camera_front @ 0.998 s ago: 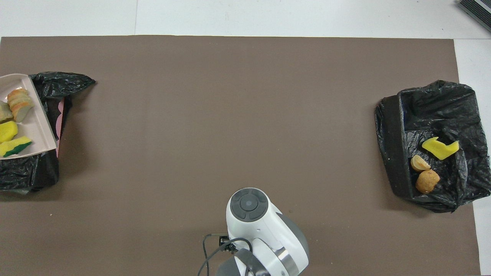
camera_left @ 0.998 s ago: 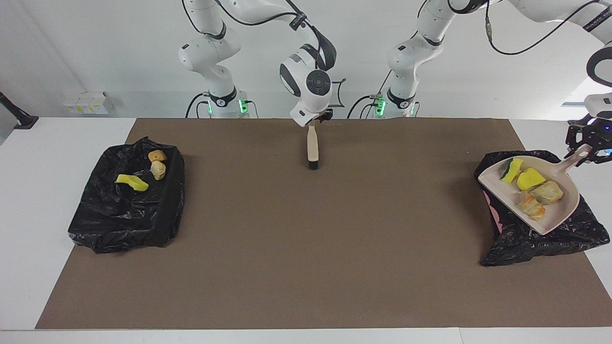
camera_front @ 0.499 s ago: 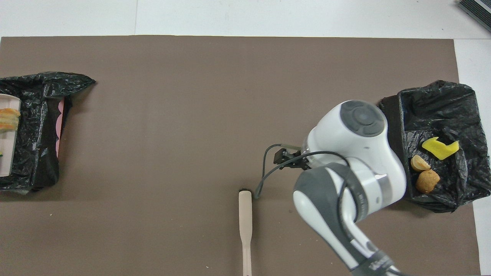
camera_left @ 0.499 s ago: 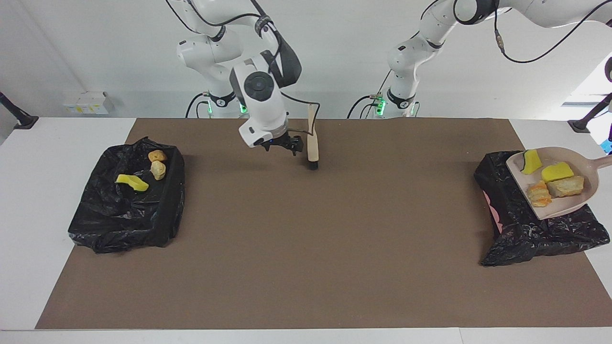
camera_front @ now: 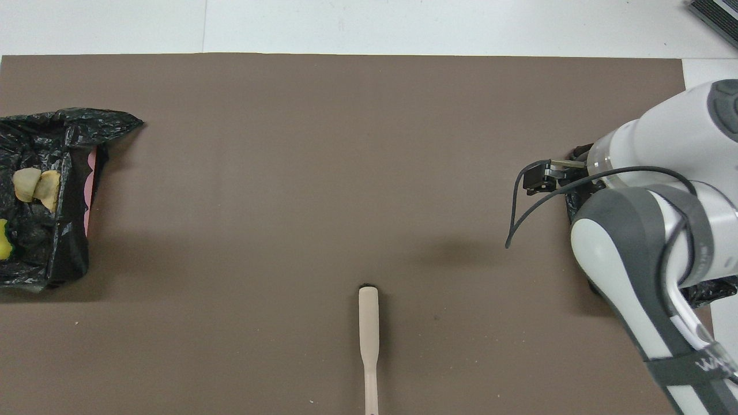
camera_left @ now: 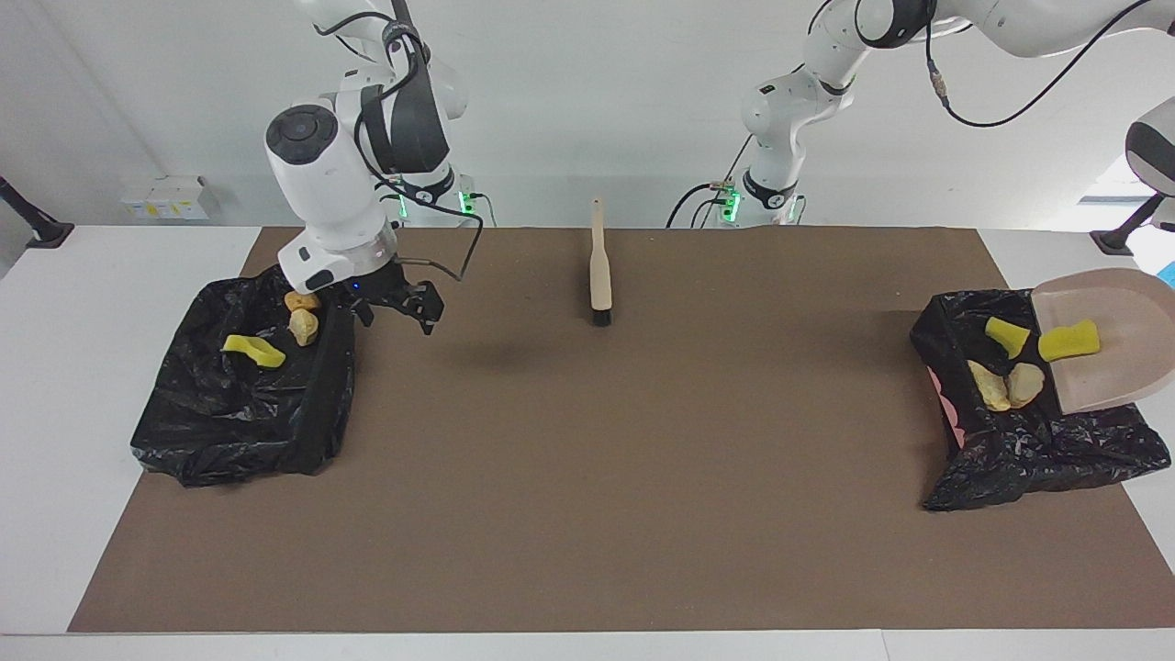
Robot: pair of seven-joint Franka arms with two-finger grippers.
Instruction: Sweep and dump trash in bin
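No readable text
Only a fragment of white lettering shows on the right arm (camera_front: 686, 364), too partial to read.

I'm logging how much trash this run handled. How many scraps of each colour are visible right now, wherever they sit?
Yellow sponge pieces: 3
Tan bread-like lumps: 4
Total: 7
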